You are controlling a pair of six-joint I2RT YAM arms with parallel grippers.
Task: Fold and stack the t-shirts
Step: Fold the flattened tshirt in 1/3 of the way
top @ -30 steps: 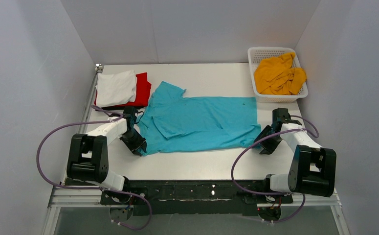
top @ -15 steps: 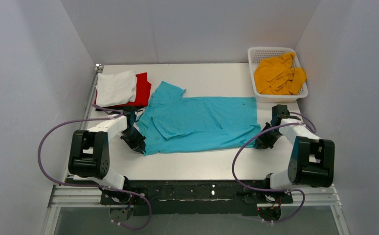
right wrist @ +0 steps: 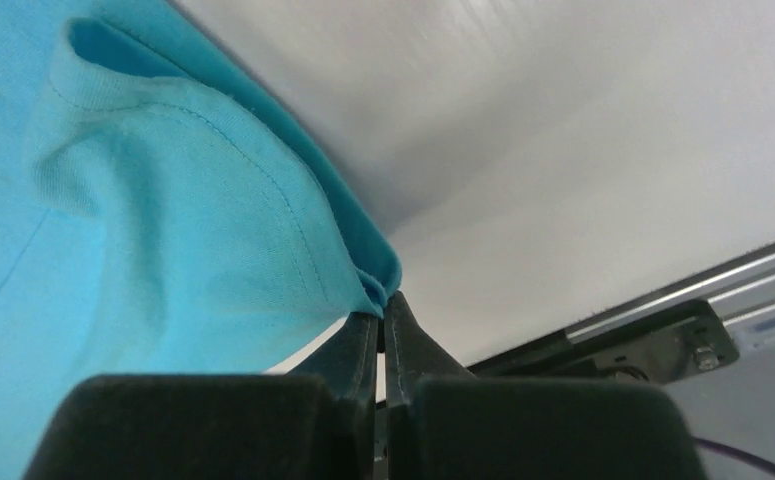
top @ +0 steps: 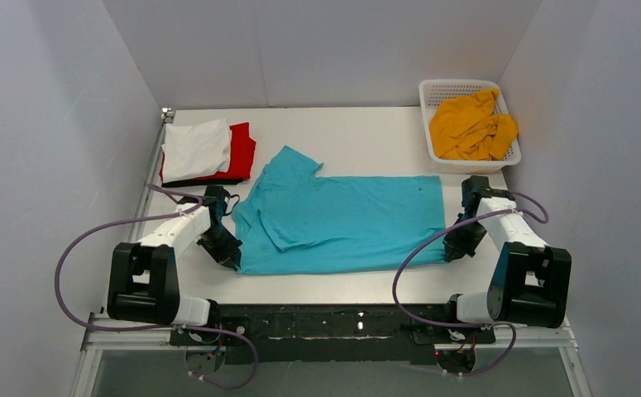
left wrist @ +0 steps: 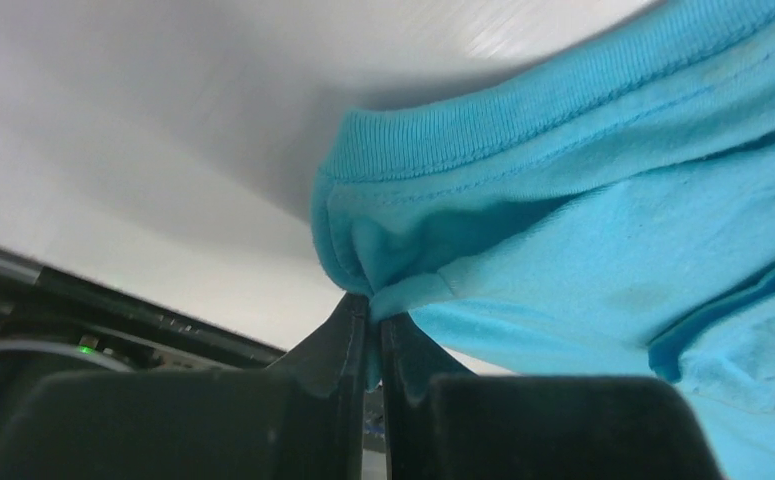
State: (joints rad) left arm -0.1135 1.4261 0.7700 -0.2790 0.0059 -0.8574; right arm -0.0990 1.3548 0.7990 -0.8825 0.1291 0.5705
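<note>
Top external: white tabletop inside a plain booth, closed in by a pale back wall and two pale side walls. The surface is smooth and slightly glossy. The turquoise t-shirt lies spread flat across the middle of the tabletop, collar end left, hem right, one sleeve pointing to the far side.

The left pincer is at the shirt's near-left corner and the right pincer at its near-right corner. In the left wrist view the jaws are clamped on a bunched bit of turquoise cloth by the ribbed edge, with a shadow on the surface under it. In the right wrist view the jaws are pinched on the stitched hem corner.

At far left, a folded white t-shirt sits on the red t-shirt, and the black t-shirt shows as a thin dark edge below them. At far right, a white lattice basket holds the crumpled mustard-yellow t-shirt. A dark rail runs along the near edge and carries the arm bases. Purple cables loop off each arm.
</note>
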